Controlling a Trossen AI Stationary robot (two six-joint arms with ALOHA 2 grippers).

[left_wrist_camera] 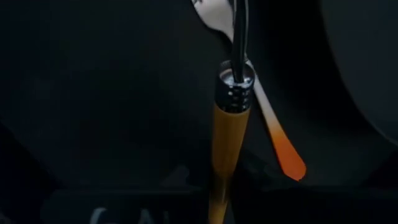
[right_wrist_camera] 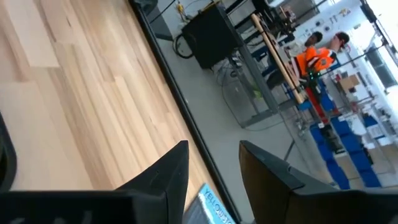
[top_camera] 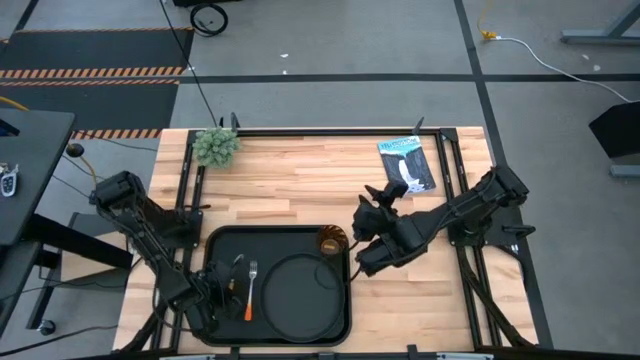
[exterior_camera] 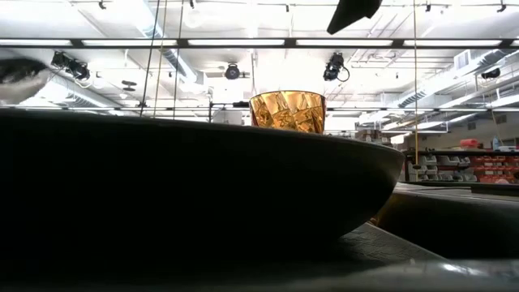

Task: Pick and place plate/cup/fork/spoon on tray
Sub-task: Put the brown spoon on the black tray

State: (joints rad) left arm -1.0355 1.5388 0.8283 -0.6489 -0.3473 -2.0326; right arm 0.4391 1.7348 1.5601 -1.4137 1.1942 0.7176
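The wooden table (top_camera: pixel 300 185) carries the tray (top_camera: pixel 215 245) at its near edge, a little left of the middle, and this tray is the biggest dish here. Inside the tray, on its right half, lies the round black plate (top_camera: pixel 300 290), flat on the tray floor. The cup (top_camera: pixel 332 241) stands upright in the far right corner of the tray, just beside the plate's rim; in the low view the amber cup (exterior_camera: pixel 287 110) rises behind a dark curved rim that fills most of the picture. The fork (top_camera: pixel 252 280) lies on the left half of the tray, between the plate and the left gripper, with the tines pointing to the far side and the orange end of the handle toward the near edge. The spoon (left_wrist_camera: pixel 225 143) shows best in the left wrist view, where its orange handle stands close to the camera and crosses over the fork (left_wrist_camera: pixel 273 124). The left gripper (top_camera: pixel 222 285) is low over the left part of the tray and it seems to hold the spoon by the handle, though the fingers themselves are hidden in the dark. The right gripper (top_camera: pixel 368 215) is above the table just right of the cup, not touching it, and its two fingers (right_wrist_camera: pixel 168 171) stand clearly apart with nothing between them. A dark packet (top_camera: pixel 407 163) lies at the far right of the table and a small green plant (top_camera: pixel 216 146) at the far left.
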